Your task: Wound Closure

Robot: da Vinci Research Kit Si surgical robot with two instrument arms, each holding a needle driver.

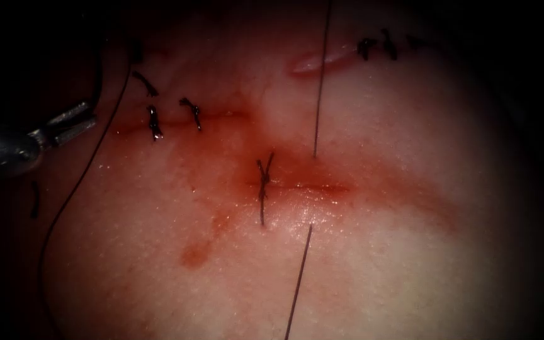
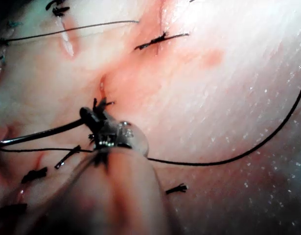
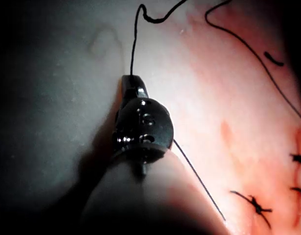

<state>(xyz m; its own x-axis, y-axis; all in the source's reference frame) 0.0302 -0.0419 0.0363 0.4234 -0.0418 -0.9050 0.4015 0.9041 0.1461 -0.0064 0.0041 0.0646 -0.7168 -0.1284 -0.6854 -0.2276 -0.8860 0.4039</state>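
Note:
The cut point(image 1: 313, 187) runs across the tissue point(image 1: 410, 264), with a knotted stitch point(image 1: 264, 179) on its left part. Just right of that knot, a taut thread point(image 1: 320, 88) enters the tissue above the cut and comes out below it point(image 1: 300, 277). My left tool point(image 1: 83, 121) hovers at the far left, off the tissue's stitched area. Its jaws point(image 2: 95, 117) are shut on the dark needle point(image 2: 42, 133) near one end, and the needle is out of the tissue. My right tool point(image 3: 133, 84) is shut on the thread point(image 3: 134, 44), which rises straight from its tip.
Older knotted stitches point(image 1: 153, 123) point(image 1: 191, 112) sit upper left, and more point(image 1: 376, 45) at upper right. Slack thread point(image 1: 73, 189) curves down the left side. Red fluid point(image 1: 196, 252) trails down from the cut. A cut thread end point(image 1: 34, 200) lies at far left.

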